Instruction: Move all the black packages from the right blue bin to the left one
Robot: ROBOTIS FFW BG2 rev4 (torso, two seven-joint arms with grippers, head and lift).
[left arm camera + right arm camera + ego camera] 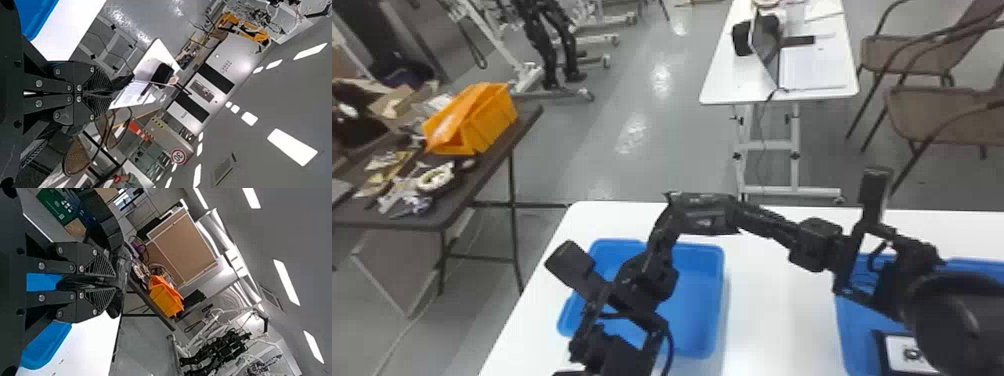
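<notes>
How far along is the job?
Done: nothing confirmed; the left blue bin shows bare floor, partly hidden by the left arm. In hand: the right gripper holds a black package, by the closed left gripper. To do: bin that package; the right blue bin, partly covered, holds a black-edged white item, perhaps another package.

The left arm (642,285) hides part of the left blue bin's (699,300) floor. The right arm (937,310) covers much of the right blue bin (854,325), which the head view's right and bottom edges crop, along with a black-and-white item (904,350) inside. Between the right tool (744,217) and black package (704,215), the boundary is unclear.
</notes>
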